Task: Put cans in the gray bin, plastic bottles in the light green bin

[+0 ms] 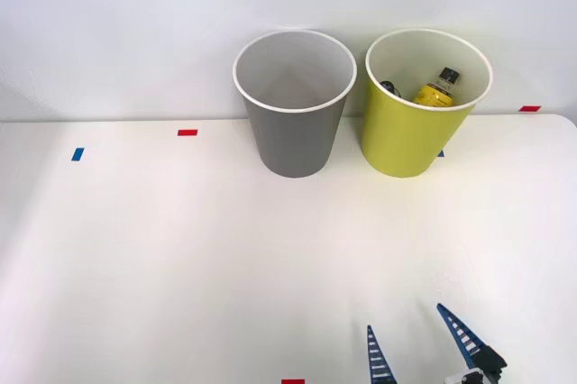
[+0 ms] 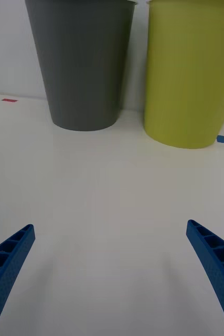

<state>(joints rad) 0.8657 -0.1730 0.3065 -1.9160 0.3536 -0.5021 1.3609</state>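
The right hand [image 1: 416, 343] sits low at the near edge of the bench [image 1: 162, 249], on the robot's right side, with its two blue ribbed fingers [image 1: 380, 361] spread well apart and nothing between them. Both fingers point forward toward the far end of the bench, where the two bins stand; from the front view their tips angle slightly inward toward each other, and a bit of the dark wrist body shows at the frame's lower corner. In the wrist view the hand [image 2: 110, 233] hangs just over the bare white bench top, level and aimed at the gap between the bins, with one finger [image 2: 9, 262] at each lower corner. The gray bin [image 1: 295, 123] stands upright at the back of the bench near the wall, and as far as its white inside shows, nothing lies in it. Just beside it, on the robot's right, stands the light green bin [image 1: 410, 136], also upright, the two close together but not touching. Inside the light green bin rests the plastic bottle [image 1: 438, 86], its yellow label and black cap leaning against the inner wall, with a small dark object beside it that is too little seen to name. Small red and blue tape marks [image 1: 187, 132] dot the bench.
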